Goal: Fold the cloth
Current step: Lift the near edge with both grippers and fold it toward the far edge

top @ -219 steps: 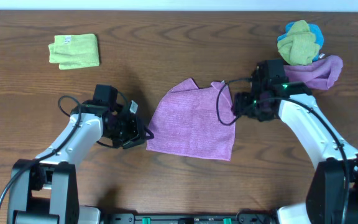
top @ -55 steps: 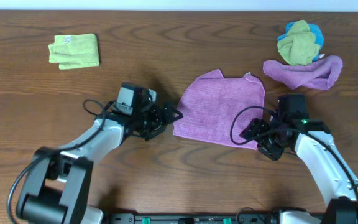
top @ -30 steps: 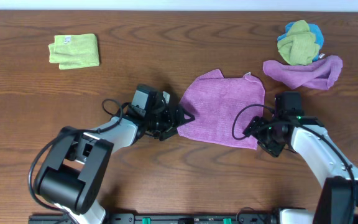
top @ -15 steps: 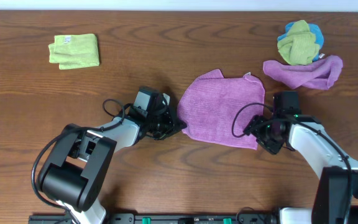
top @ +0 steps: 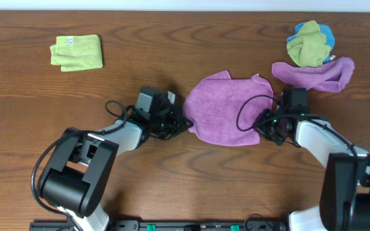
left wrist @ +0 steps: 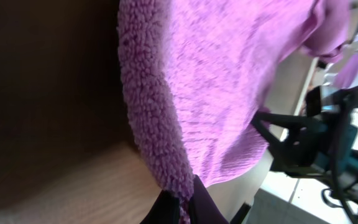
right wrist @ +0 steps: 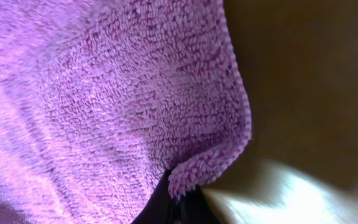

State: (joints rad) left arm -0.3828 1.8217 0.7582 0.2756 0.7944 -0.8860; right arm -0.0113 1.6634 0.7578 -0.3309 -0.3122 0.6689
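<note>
Magenta cloth [top: 227, 115] mid-table, left gripper [top: 184, 124] pinching its left edge, right gripper [top: 263, 126] pinching its right corner, bare table [top: 191, 186] in front, rumpled purple band [top: 317, 74] near beyond, green cloth [top: 77, 52] well apart far left

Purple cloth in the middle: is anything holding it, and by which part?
Both: the left gripper pinches the purple cloth at its near-left corner, the right gripper at its near-right corner.
</note>
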